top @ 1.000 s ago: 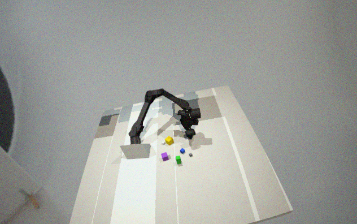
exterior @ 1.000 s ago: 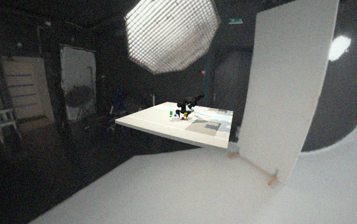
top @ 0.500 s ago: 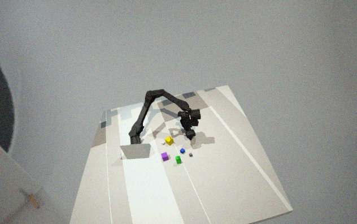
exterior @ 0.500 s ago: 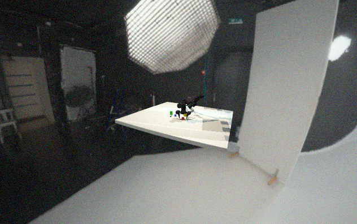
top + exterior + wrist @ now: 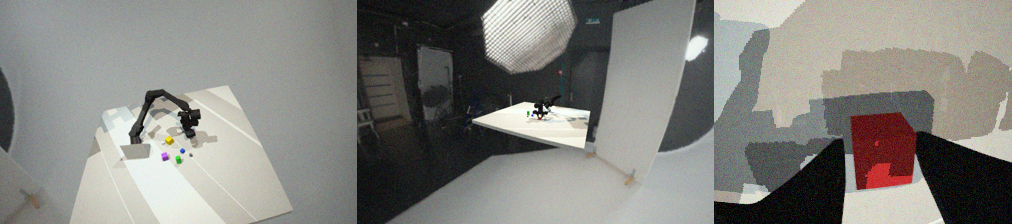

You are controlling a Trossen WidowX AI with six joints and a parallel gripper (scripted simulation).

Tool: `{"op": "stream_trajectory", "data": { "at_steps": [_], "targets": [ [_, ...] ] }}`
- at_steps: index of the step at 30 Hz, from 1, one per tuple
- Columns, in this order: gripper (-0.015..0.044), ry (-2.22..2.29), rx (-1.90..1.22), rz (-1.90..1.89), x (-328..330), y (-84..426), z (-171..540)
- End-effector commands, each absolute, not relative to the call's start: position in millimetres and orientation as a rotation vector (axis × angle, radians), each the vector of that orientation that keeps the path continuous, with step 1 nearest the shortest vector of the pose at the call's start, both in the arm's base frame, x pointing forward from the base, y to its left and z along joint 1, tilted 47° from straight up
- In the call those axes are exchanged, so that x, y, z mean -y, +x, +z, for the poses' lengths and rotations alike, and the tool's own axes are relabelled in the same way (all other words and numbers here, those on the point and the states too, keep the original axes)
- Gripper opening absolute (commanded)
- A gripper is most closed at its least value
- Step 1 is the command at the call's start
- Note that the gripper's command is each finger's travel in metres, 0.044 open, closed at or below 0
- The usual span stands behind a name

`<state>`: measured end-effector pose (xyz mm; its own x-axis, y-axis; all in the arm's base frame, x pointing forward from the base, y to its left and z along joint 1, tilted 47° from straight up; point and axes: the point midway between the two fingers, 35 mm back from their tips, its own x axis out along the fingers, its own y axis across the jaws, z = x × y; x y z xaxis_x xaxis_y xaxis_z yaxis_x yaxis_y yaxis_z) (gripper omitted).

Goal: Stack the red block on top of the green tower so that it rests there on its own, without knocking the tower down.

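Observation:
The red block (image 5: 540, 118) (image 5: 882, 150) lies between the two fingertips of my gripper (image 5: 191, 136) (image 5: 540, 116) (image 5: 879, 144) in the wrist view. The right fingertip is at or very near the block's right edge, and a narrow gap shows between the left finger and the block. The fingers are partly open, around the block. In the top view the gripper hides the block. The green tower (image 5: 178, 160) (image 5: 528, 113) stands upright on the table, apart from the gripper, nearer the front in the top view.
A blue block (image 5: 182, 151) (image 5: 532, 115) and a small grey block (image 5: 191, 154) are near the green tower. A purple block (image 5: 165, 156) is left of the tower in the top view. A yellow block (image 5: 169, 140) and a tiny white piece (image 5: 163, 143) lie between the arm's base and gripper.

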<state>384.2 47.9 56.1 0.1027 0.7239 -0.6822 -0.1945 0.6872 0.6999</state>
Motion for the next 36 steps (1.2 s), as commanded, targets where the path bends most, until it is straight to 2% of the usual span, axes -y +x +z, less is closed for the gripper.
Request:
{"op": "stream_trajectory", "data": {
  "at_steps": [1, 7, 9, 36],
  "targets": [
    [0.0092, 0.509, -1.3, 0.723, -48.4, 384.5, 56.5],
    [0.0052, 0.509, -1.3, 0.723, -48.4, 384.5, 56.5],
    [0.0, 0.509, -1.3, 0.723, -46.2, 384.3, 58.4],
    [0.0, 0.506, -1.304, 0.719, 38.5, 372.0, 135.7]
  ]
}}
